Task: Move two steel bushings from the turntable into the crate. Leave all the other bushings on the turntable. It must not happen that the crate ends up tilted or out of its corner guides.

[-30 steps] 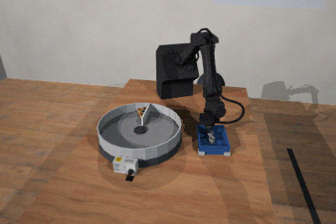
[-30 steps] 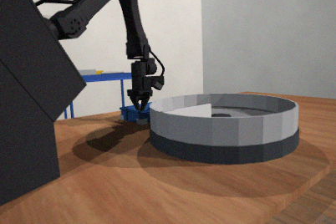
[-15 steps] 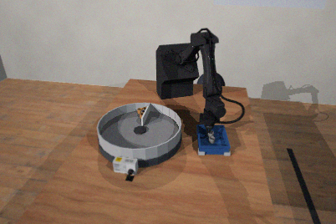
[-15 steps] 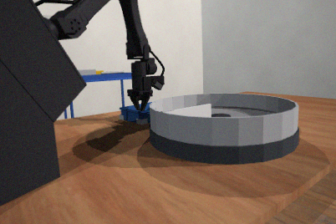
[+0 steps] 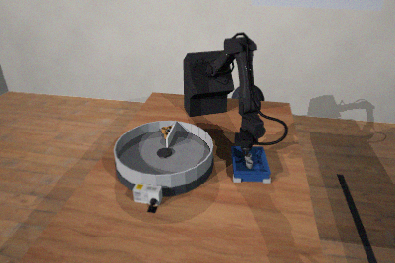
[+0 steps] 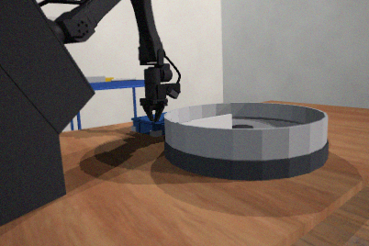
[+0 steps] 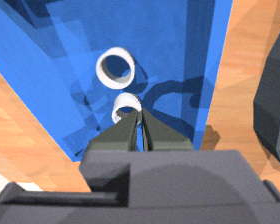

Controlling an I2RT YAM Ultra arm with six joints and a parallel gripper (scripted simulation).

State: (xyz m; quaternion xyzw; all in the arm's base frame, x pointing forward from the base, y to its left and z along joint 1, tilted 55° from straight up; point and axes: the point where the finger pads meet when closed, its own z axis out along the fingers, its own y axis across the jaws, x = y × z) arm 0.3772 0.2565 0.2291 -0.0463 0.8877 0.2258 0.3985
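My gripper (image 5: 249,159) (image 6: 153,117) (image 7: 139,112) hangs low over the blue crate (image 5: 265,169) (image 6: 139,124) (image 7: 191,60). In the wrist view it is shut on the near wall of a white-grey steel bushing (image 7: 125,103). A second steel bushing lies on the crate floor just beyond it. The grey turntable (image 5: 129,160) (image 6: 257,140) stands left of the crate. Behind its white divider (image 5: 173,135) (image 6: 212,121) sit small brown-orange bushings (image 5: 166,131).
A dark box-shaped arm base (image 5: 206,84) (image 6: 27,106) stands behind the turntable. A small white control box (image 5: 146,193) sits at the turntable's front. A black stripe (image 5: 356,217) runs along the floor at the right. A blue table (image 6: 115,83) stands in the background.
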